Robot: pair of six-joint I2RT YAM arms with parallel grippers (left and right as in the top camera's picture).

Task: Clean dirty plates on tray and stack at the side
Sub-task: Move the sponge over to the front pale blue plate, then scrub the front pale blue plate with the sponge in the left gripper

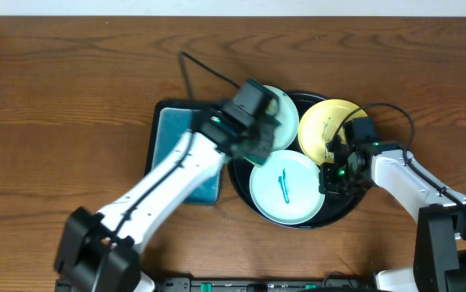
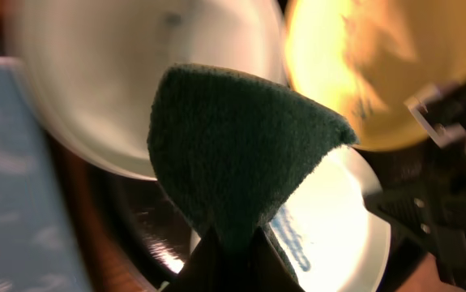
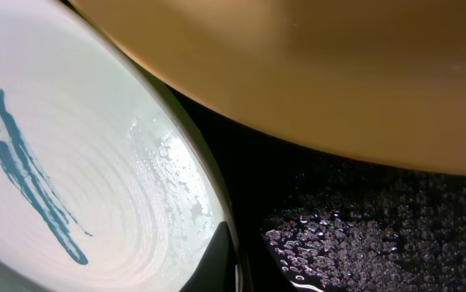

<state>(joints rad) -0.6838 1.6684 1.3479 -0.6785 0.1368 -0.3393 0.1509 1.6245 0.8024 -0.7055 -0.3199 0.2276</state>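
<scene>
Green scouring pad (image 2: 233, 154) held over the black tray (image 1: 348, 207)
We see our left gripper (image 2: 234, 243) clamped on it; our right gripper (image 1: 331, 177) sits closed at the rim of the teal-marked pale plate (image 1: 288, 188). It, the yellow plate (image 1: 330, 128) and a second pale plate (image 1: 283, 113) lie in the tray.

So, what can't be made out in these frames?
- Rear plate: overhead, left gripper and its green pad cover part; left wrist, blurred.
- Right gripper, any grip: overhead, too small; right wrist, only a dark tip shows.
- Yellow plate: right wrist, cut off by edges.
</scene>
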